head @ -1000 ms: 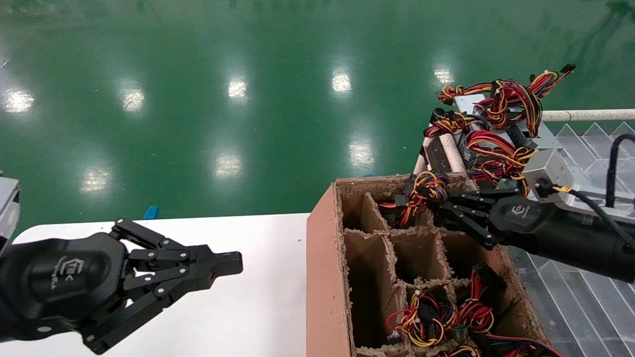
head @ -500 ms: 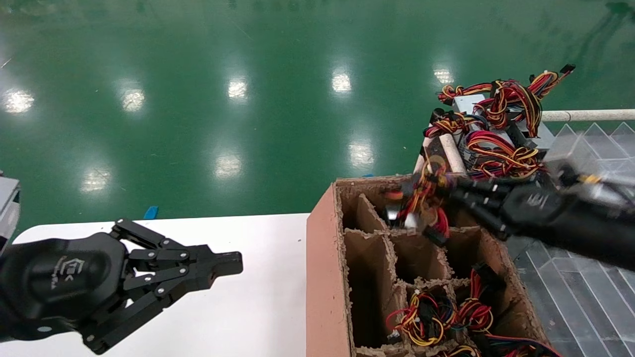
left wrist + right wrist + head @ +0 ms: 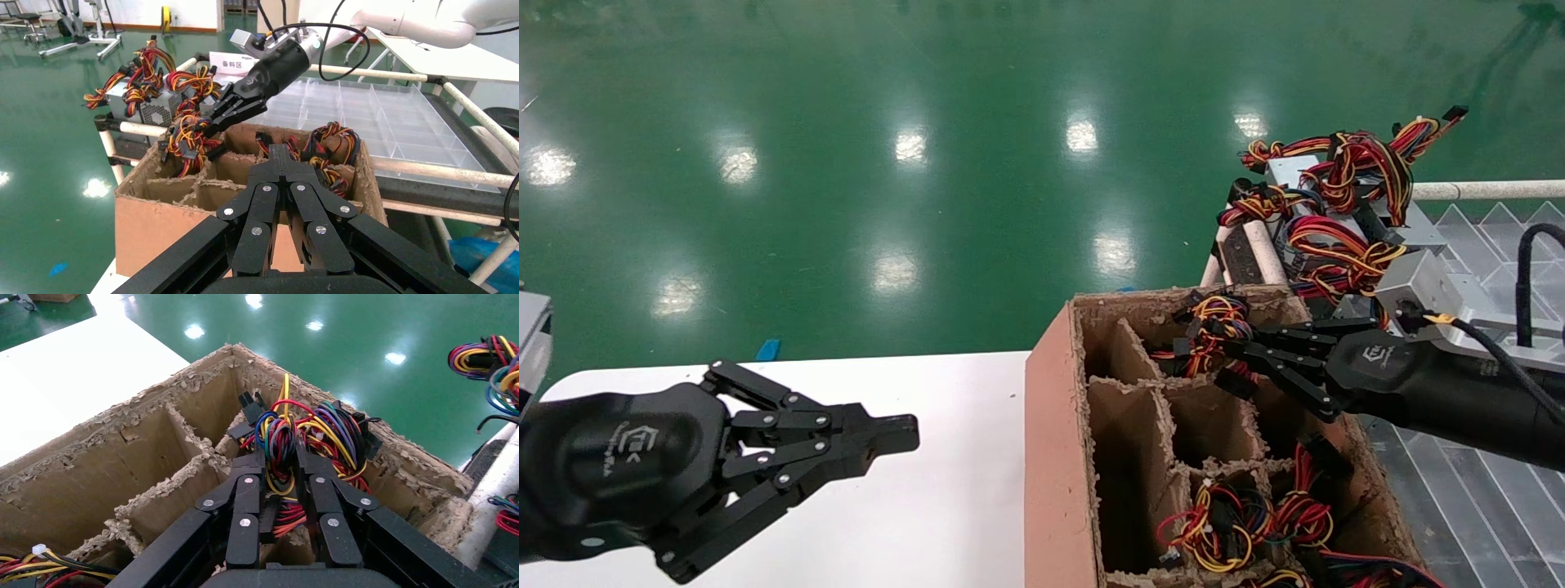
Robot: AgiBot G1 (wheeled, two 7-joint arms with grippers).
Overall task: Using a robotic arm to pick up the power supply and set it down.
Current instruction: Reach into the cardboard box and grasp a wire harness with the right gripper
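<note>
On the far left, the left gripper [image 3: 891, 437] hangs above the white table [image 3: 928, 506], and its two fingers are pressed together with nothing between them; it is well apart from the box. To the right of the table stands the cardboard box [image 3: 1054, 457], which has torn paper dividers that make several compartments. The compartments near the table side look empty, and the ones at the near right corner hold loose wire bundles [image 3: 1238, 523] of red, yellow and black. At the far side of the box, the right gripper [image 3: 1222, 347] reaches in from the right over the back compartment. Its fingers [image 3: 252, 462] are closed on the wire bundle [image 3: 294, 438] of the power supply [image 3: 1214, 327], with the coloured wires squeezed between them. Only the wires and black connectors of this unit can be seen at the top of the compartment; its metal body is hidden inside the box. Behind the box, on the rack with white tubes [image 3: 1483, 189], other grey power supplies [image 3: 150, 104] lie with their wires tangled on top. Further right there is a clear plastic tray [image 3: 379, 110] with dividers.
</note>
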